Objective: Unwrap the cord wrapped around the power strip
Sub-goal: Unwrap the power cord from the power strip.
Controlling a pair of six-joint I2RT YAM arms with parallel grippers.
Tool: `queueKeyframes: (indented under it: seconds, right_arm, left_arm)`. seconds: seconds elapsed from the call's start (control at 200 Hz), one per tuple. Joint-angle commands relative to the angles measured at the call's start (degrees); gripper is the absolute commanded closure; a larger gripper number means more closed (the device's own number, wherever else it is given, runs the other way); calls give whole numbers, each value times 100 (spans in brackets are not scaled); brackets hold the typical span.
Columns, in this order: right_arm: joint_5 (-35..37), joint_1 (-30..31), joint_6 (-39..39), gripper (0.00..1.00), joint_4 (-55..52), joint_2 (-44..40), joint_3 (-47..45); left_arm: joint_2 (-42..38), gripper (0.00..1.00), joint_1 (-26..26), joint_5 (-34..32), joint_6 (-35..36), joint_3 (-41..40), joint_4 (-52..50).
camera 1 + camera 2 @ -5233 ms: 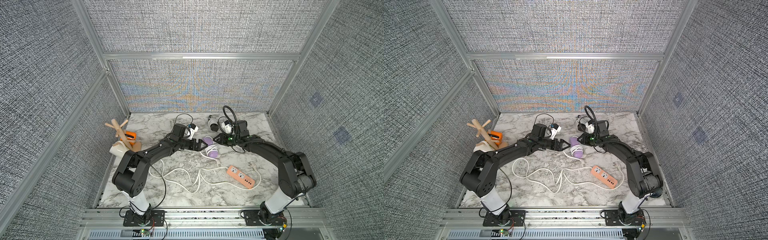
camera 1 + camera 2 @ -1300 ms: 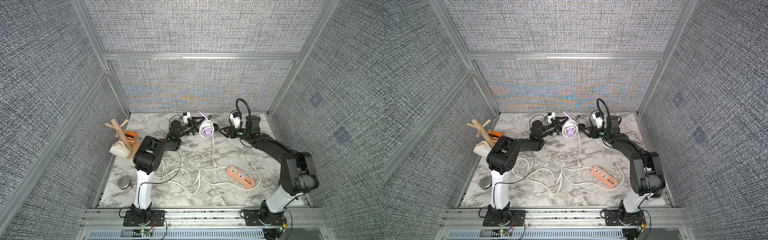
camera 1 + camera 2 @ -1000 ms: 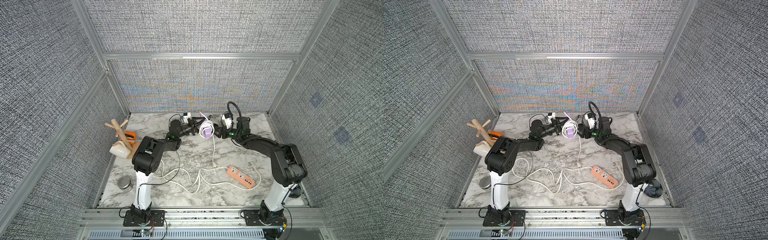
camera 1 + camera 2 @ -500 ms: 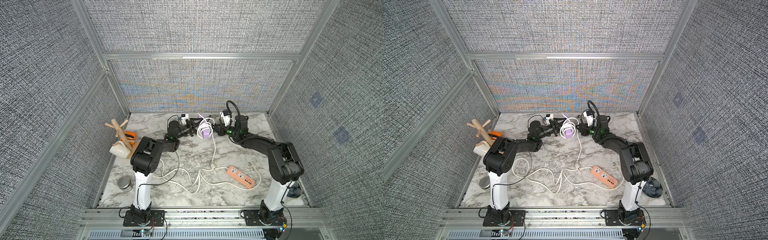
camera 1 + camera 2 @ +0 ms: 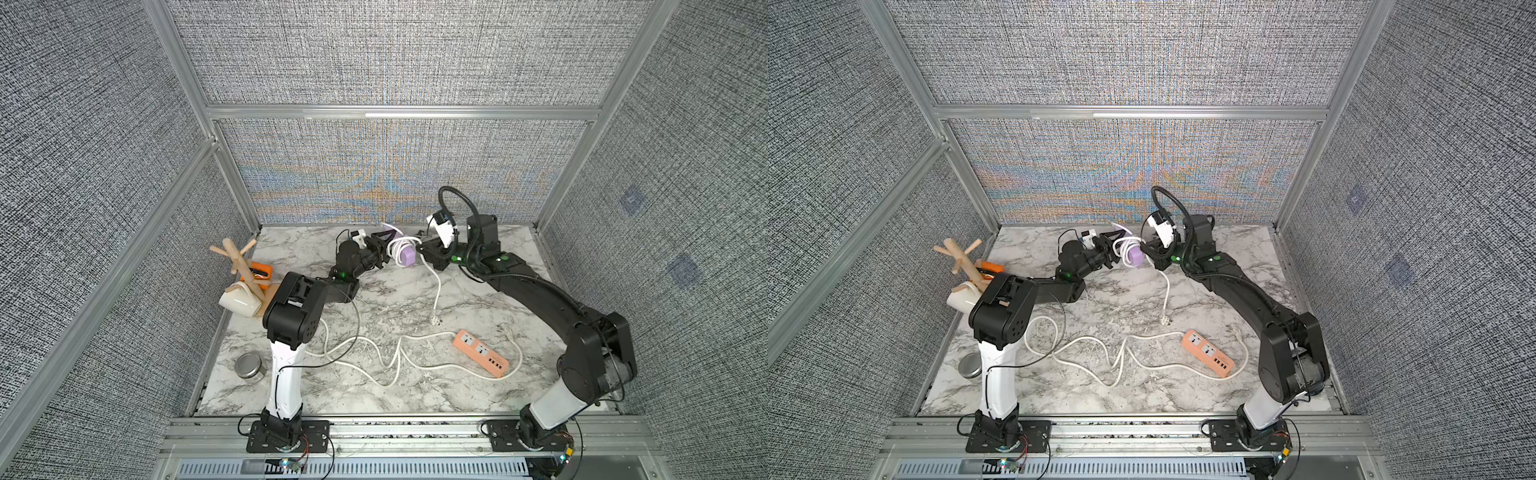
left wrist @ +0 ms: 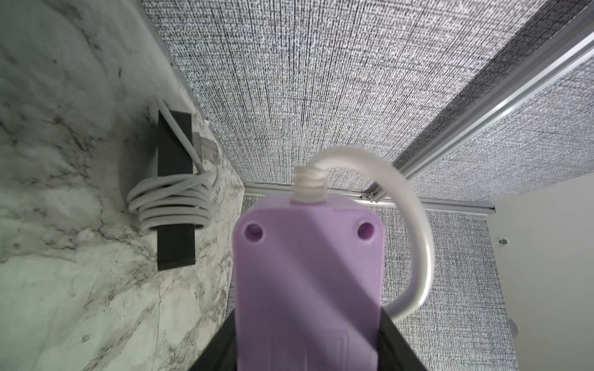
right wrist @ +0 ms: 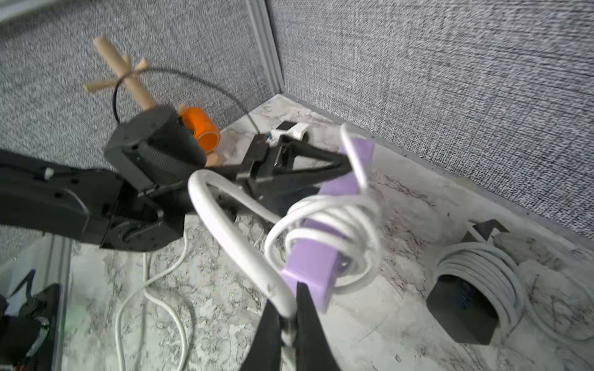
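Purple plastic power strip (image 6: pixel 308 282), coils of white cord (image 7: pixel 231 241) around it, held off marble surface (image 7: pixel 385 321) near black cord-wound block (image 7: pixel 463 308). Left pincer (image 5: pixel 385 252) clamps strip; right pincer (image 7: pixel 287 327) closed on cord.

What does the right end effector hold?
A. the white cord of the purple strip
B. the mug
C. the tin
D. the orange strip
A: in the right wrist view the right end effector is closed on the cord that coils around the purple strip.
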Motion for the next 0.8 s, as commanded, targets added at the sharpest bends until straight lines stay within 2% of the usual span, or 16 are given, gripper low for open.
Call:
queueKeyframes:
  seconds: [0.0,0.155,0.405,0.576,0.796]
  right_arm:
    - [469,26,-820,100,-748,87,-161]
    - [1213,-77,-754,100,-886,316,-310]
    - [1178,-533,-520,100,-850,503,-277]
    - [1155,-879,-210,100,-1060,817,258]
    - [746,-1374,149,100,-1419,1258,1455]
  left_arm:
    - [70,100,25,-325,-79,237,26]
    - [34,100,78,-270,-248,327,102]
    - [-355,100,396,-248,-510,-465,715]
    - [-464,100,496,-51,-578,-987,1039]
    - [-378,100,500,535,-688,-1283,1383]
